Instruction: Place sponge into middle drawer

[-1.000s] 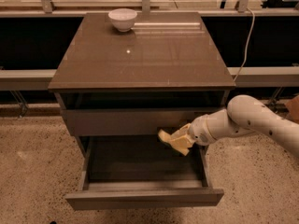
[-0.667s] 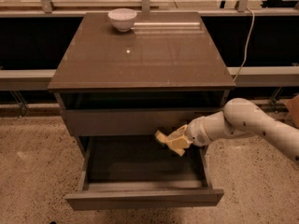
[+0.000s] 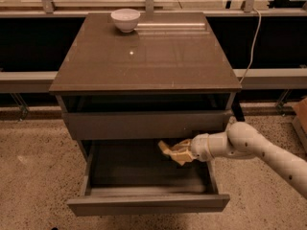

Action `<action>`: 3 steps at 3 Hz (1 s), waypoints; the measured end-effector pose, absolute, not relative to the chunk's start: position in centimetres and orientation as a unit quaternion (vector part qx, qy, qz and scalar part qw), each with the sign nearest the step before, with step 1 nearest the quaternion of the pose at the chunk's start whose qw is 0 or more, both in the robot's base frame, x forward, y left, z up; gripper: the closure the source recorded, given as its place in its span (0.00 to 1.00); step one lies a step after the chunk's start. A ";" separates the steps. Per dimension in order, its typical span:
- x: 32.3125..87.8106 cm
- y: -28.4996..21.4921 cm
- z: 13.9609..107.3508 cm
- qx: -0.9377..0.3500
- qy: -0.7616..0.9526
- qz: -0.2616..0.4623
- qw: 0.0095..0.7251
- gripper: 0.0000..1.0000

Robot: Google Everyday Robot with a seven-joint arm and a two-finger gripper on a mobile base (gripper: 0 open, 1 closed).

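The middle drawer [image 3: 148, 202] is pulled out below the closed upper drawer front [image 3: 144, 124], showing a dark shallow box inside. My white arm reaches in from the right. My gripper [image 3: 181, 151] is shut on the pale yellow sponge [image 3: 169, 150] and holds it over the right half of the open drawer, just below the upper front's bottom edge. The sponge sticks out to the left of the fingers.
A white bowl [image 3: 125, 19] stands at the back left of the grey-brown cabinet top [image 3: 144, 56]. A cable [image 3: 252, 42] hangs down at the right of the cabinet. The floor around is speckled terrazzo. A brown object [image 3: 301, 114] shows at the right edge.
My gripper with the sponge has moved down toward the open drawer. The drawer and bowl have not moved.
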State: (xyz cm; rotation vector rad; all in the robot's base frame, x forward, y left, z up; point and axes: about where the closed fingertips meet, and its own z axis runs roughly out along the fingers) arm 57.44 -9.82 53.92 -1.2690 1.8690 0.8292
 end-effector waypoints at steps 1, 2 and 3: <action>57.6 -9.3 51.0 -0.517 0.703 0.317 0.372 1.00; 57.6 -8.1 47.6 -0.543 0.686 0.313 0.370 0.97; 57.6 -7.8 45.7 -0.549 0.681 0.312 0.372 0.75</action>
